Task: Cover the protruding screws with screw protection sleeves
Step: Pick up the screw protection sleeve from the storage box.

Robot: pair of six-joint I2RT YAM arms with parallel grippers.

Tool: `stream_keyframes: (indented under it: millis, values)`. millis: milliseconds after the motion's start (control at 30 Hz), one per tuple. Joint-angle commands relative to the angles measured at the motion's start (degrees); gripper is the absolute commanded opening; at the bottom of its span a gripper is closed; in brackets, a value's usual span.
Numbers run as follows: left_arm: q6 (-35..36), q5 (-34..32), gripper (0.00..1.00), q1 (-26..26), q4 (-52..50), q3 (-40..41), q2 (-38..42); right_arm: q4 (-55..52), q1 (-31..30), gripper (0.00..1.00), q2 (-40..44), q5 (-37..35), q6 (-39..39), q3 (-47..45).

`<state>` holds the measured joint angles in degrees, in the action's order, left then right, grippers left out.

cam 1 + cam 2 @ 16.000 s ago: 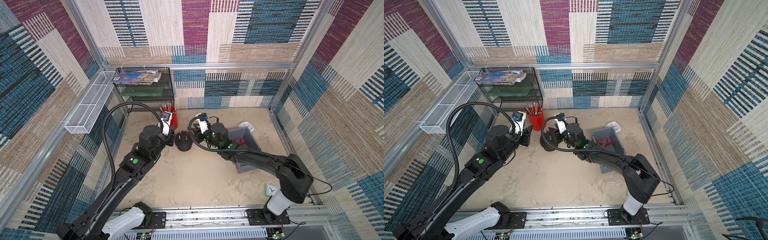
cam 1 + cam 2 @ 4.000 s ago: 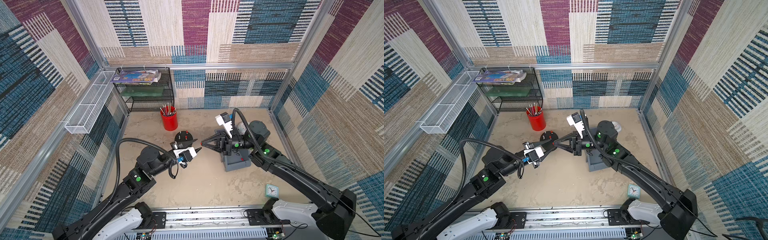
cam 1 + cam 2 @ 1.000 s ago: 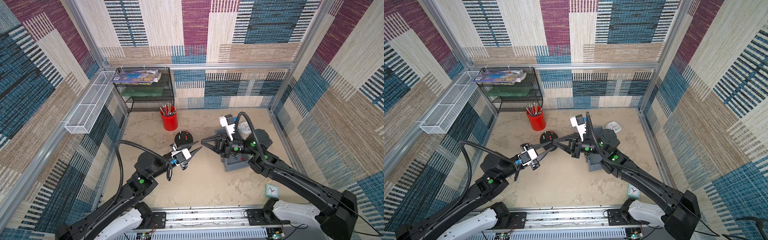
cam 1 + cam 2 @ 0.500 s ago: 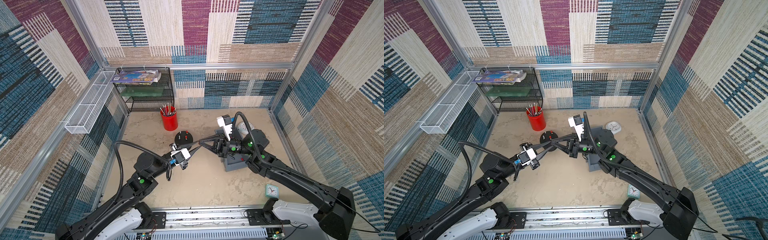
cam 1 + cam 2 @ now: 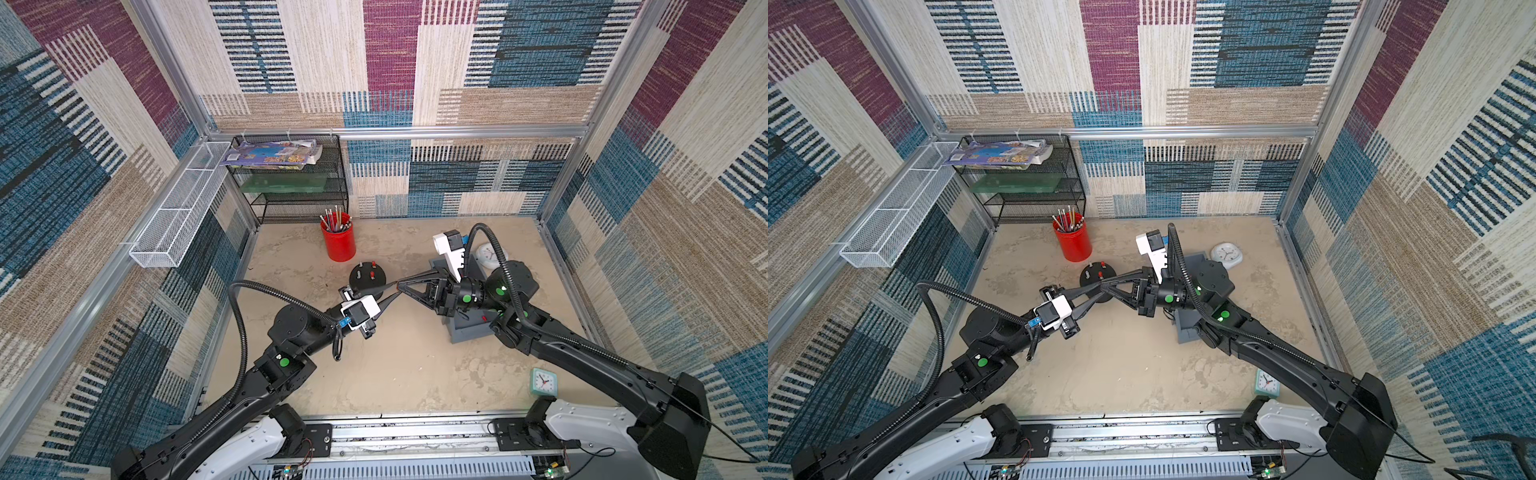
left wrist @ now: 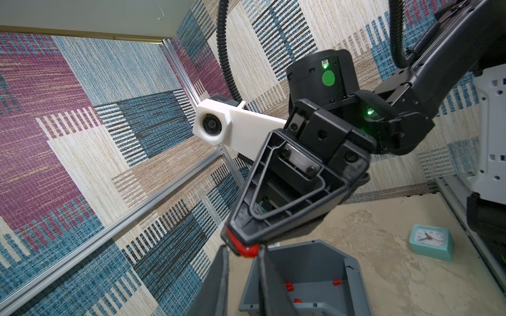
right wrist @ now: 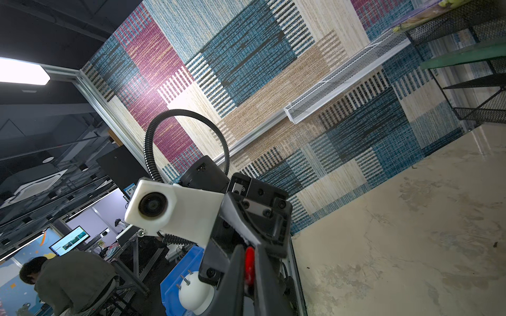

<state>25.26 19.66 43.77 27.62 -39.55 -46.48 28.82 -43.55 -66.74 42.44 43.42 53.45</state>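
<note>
Both grippers meet tip to tip in the air just in front of the black dome base [image 5: 368, 280]. My right gripper [image 5: 400, 286] is shut on a red screw protection sleeve [image 7: 249, 262]. The sleeve's free end [image 6: 245, 249] sits between the fingers of my left gripper [image 6: 242, 249], which have not yet closed on it. On the base, two protruding screws [image 5: 359, 266] stand bare and two others wear red sleeves [image 5: 372, 264]. More loose sleeves [image 6: 289, 286] lie in the grey bin [image 6: 301, 260].
The grey bin [image 5: 469, 330] stands under my right wrist. A red cup of pencils [image 5: 340, 243] is behind the base, with a black wire rack [image 5: 291, 187] in the back corner. A white clock [image 5: 486, 254] and a teal clock [image 5: 542, 381] sit on the right.
My right gripper has carried the sleeve up, and my left gripper has moved right to meet it. My left jaws have narrowed around the sleeve's free end.
</note>
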Motion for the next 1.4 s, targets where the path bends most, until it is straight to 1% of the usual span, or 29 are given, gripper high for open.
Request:
stream_keyframes:
  millis: [0,133,233,333,400,500,633,933,1367]
  values:
    - [-1.4,0.0,0.19,0.0,2.9,0.1,0.2,1.7,-0.2,0.12,-0.1,-0.4,-0.1,-0.1]
    - [-1.4,0.0,0.17,0.0,2.8,0.2,0.6,1.3,-0.1,0.12,-0.5,-0.5,-0.3,0.3]
    - [-1.7,0.3,0.13,-0.1,3.0,0.2,0.8,1.1,-0.3,0.12,-0.8,-0.8,-0.3,0.3]
    - [-1.9,0.4,0.12,0.0,2.9,0.1,0.8,1.2,-0.7,0.12,-1.4,-0.4,-0.2,0.8]
    - [-2.0,0.4,0.14,0.0,3.0,0.1,0.9,0.7,-1.0,0.12,-1.9,-0.4,-0.5,1.1]
    - [-2.2,0.7,0.19,0.0,3.0,0.1,0.9,0.5,-1.2,0.12,-2.2,-0.6,-0.6,1.2]
    - [-2.3,0.2,0.23,0.0,3.2,0.2,1.0,0.2,-1.3,0.12,-2.2,-1.0,-1.0,1.5]
    - [-2.3,-0.6,0.21,0.0,3.8,0.7,1.3,-1.1,-1.3,0.12,-1.8,-1.2,-1.8,1.5]
    - [-2.1,-1.3,0.22,0.0,4.7,1.2,2.0,-1.8,-1.3,0.12,-1.7,-1.3,-2.3,2.0]
